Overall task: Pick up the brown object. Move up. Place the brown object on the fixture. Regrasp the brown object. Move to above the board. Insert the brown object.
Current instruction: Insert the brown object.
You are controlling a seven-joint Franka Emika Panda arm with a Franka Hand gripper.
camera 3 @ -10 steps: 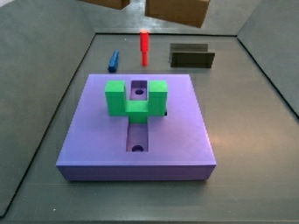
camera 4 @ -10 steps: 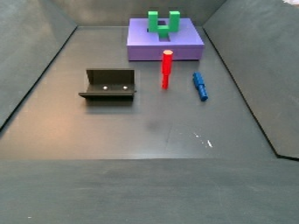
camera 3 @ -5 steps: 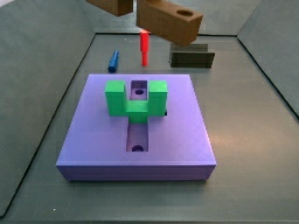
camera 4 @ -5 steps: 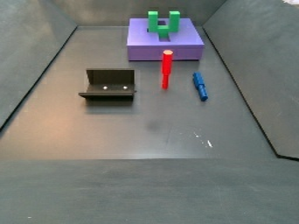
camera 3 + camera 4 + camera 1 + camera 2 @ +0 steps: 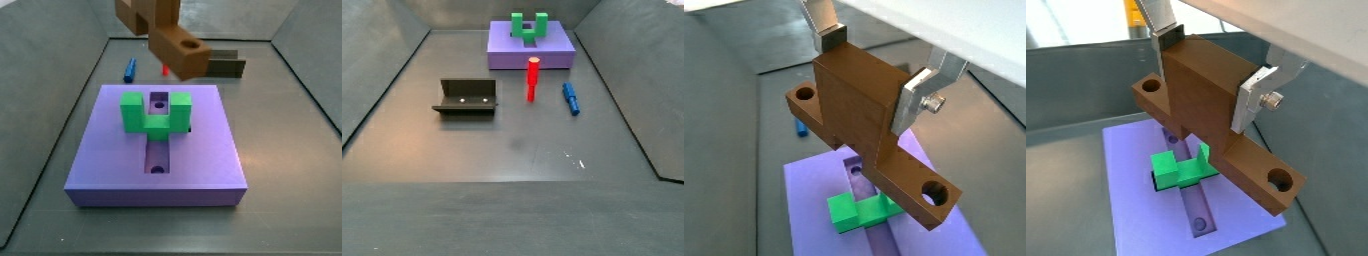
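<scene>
On the grey bench the board lies flat, its slot running lengthwise with a round hole near the end closest to this side view. A green U-block sits on the board astride the slot, its open side up; in both wrist views it shows below the bar. Nothing is in the slot where it shows.

Above the board hangs the brown bar, clear of the block and not touching the board. In a side view it slants down from the upper frame edge, a round hole in the lower end. In both wrist views its long axis runs along the gripper's closing direction, with a hole at each visible end, and it lies at a slant to the slot below.

The fixture stands on the bench well apart from the board, with nothing on it.

The gripper is clamped on the bar's middle, one silver finger flat against each narrow face; it is out of frame in both side views.

A red peg stands upright between fixture and blue peg, which lies flat just beside it.
</scene>
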